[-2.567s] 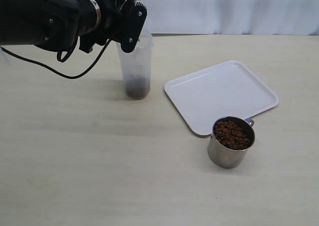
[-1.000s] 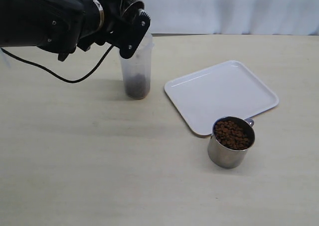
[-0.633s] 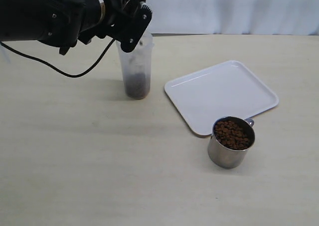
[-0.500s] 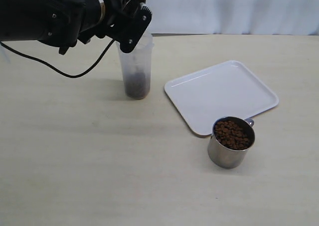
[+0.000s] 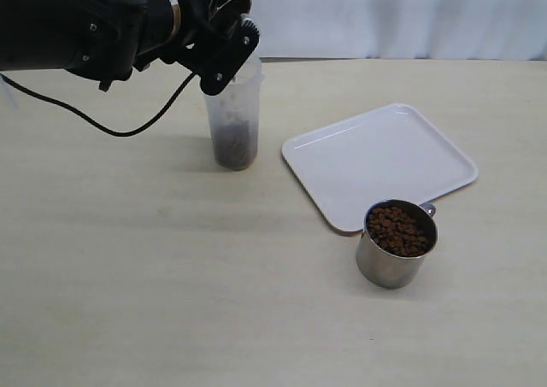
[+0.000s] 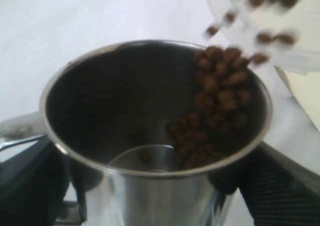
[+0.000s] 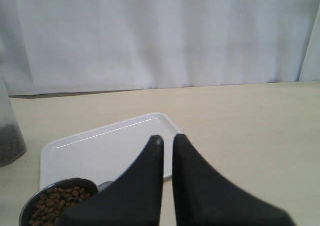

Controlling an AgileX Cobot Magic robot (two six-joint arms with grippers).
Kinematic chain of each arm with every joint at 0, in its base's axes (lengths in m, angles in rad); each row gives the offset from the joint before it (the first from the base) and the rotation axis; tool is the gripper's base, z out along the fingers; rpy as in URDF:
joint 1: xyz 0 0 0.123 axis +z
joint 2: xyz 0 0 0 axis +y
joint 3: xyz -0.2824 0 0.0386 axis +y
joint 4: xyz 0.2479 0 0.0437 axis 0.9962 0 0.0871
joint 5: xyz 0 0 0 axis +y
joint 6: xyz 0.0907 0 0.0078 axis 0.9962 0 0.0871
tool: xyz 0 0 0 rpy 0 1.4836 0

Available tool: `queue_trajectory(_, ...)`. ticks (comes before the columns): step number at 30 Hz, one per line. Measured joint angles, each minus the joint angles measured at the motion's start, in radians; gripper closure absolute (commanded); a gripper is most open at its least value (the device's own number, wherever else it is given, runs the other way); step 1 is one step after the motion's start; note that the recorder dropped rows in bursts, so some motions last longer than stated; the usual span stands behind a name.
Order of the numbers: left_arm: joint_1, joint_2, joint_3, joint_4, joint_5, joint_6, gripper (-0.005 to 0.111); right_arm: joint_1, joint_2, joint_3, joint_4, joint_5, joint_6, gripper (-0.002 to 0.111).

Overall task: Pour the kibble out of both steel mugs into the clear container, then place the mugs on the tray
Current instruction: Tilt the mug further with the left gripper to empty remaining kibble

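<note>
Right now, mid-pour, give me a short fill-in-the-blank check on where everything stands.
The left gripper tips one steel mug over the clear ____. The other steel mug stands on the table, full of ____. The number of mugs on the tray is ____. The right gripper holds nothing, its jaws (open or shut) ____.
Missing words: container; kibble; zero; shut.

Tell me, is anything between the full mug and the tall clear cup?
Yes. A low corner of the white tray lies between the full mug and the clear container, and the left pincer holds the other mug tipped at its mouth.
</note>
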Motion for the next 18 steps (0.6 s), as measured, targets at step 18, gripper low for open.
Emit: queue_trajectory(18,0.000,0.000,0.000,0.000,-0.046,0.138,0.107,0.000,0.000,0.000,0.000,0.000,0.000,0.103)
